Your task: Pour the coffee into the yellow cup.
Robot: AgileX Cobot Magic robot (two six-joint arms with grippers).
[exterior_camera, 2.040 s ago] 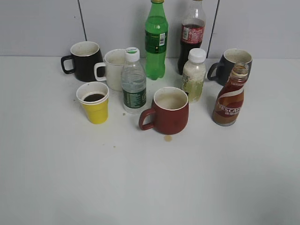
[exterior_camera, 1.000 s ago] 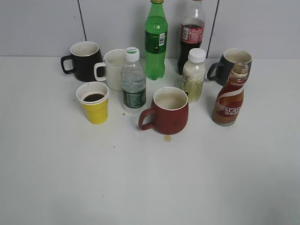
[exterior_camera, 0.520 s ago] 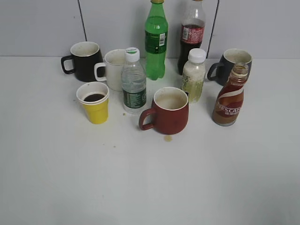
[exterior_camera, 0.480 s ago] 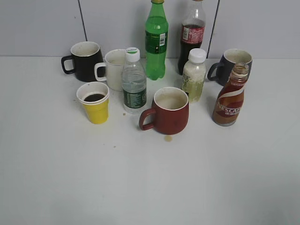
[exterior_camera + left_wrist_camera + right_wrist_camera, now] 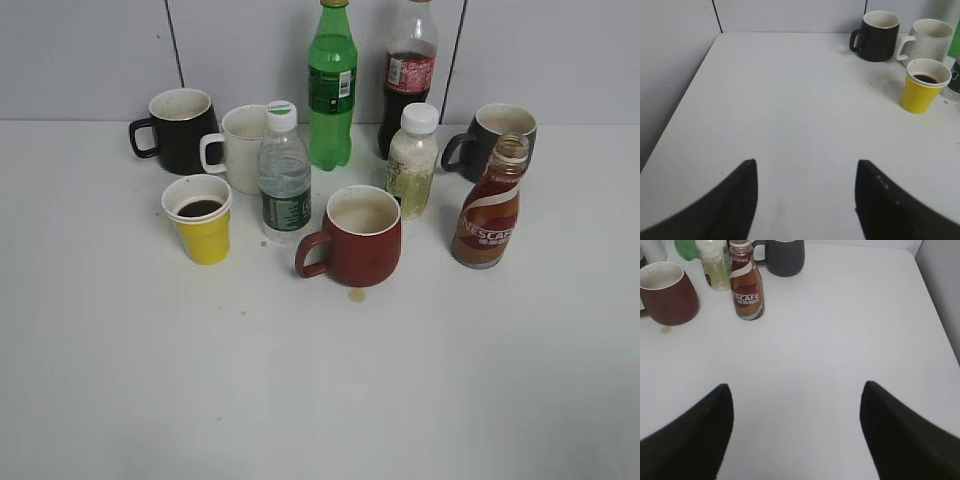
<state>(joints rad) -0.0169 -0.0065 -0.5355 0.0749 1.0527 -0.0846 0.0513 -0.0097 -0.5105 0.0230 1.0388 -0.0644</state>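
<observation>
The yellow cup [image 5: 203,220] stands upright at the left of the table and holds dark coffee [image 5: 199,208]; it also shows in the left wrist view [image 5: 924,86]. The brown Nescafe bottle [image 5: 490,205] stands upright and uncapped at the right, and shows in the right wrist view [image 5: 746,288]. My left gripper [image 5: 804,164] is open and empty, over bare table well short of the cup. My right gripper [image 5: 796,389] is open and empty, over bare table short of the bottle. Neither gripper shows in the exterior view.
A red mug [image 5: 355,237], a water bottle [image 5: 285,173], a white mug [image 5: 240,148], a black mug [image 5: 178,128], a green bottle [image 5: 332,84], a cola bottle [image 5: 408,77], a small white-capped bottle [image 5: 412,160] and a dark mug [image 5: 493,138] crowd the back. A small coffee spot [image 5: 358,295] lies before the red mug.
</observation>
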